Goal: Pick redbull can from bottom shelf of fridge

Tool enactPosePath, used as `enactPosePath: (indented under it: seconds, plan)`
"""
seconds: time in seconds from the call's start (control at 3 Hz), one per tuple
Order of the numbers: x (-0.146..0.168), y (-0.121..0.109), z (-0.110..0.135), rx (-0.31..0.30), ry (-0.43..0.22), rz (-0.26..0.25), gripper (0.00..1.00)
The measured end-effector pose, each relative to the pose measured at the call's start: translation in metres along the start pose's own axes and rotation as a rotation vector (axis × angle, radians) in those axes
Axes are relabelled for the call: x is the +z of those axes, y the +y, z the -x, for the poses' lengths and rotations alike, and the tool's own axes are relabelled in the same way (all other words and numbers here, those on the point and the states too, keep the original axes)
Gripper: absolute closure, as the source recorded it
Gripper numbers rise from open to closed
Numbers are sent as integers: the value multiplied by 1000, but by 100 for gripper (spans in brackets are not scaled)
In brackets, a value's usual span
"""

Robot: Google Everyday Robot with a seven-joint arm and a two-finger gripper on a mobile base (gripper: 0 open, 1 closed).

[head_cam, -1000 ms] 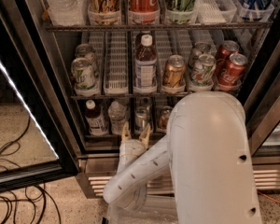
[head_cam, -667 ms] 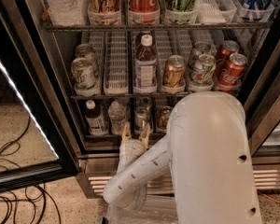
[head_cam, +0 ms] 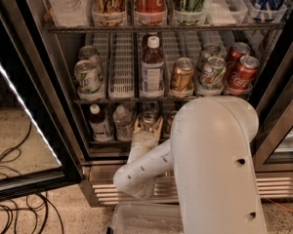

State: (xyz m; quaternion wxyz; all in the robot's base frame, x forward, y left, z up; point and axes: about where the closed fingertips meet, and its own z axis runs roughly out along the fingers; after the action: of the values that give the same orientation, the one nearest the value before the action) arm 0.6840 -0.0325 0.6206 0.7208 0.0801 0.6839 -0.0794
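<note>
The fridge [head_cam: 63, 111] stands open in front of me. On its bottom shelf [head_cam: 107, 141] a slim silver can, the redbull can [head_cam: 149, 115], stands in the middle lane; only its top part shows. My gripper [head_cam: 148, 126] is reached into that shelf, its tan fingers [head_cam: 137, 125] spread on either side of the can, open as far as I can see. My white arm [head_cam: 210, 165] covers the right part of the shelf. Two small bottles [head_cam: 98, 123] stand left of the can and another short can [head_cam: 170, 122] stands just right of it.
The rack above holds a tall brown bottle [head_cam: 152, 65], a gold can [head_cam: 181, 75], green-white cans [head_cam: 88, 77] and red Coke cans [head_cam: 244, 72]. The glass door [head_cam: 19, 130] hangs open at left. Cables [head_cam: 14, 213] lie on the floor. A clear bin [head_cam: 146, 221] sits below my arm, before the ribbed base panel [head_cam: 283, 186].
</note>
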Motion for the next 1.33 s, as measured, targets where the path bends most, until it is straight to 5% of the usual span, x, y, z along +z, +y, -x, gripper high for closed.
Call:
enactPosePath:
  seconds: [0.33,0.67,1.33]
  plan:
    - [23,-1,6,13,-29,-19,41]
    - [32,0,10,18,-40,-22,55]
    - [32,0,10,18,-40,-22,100]
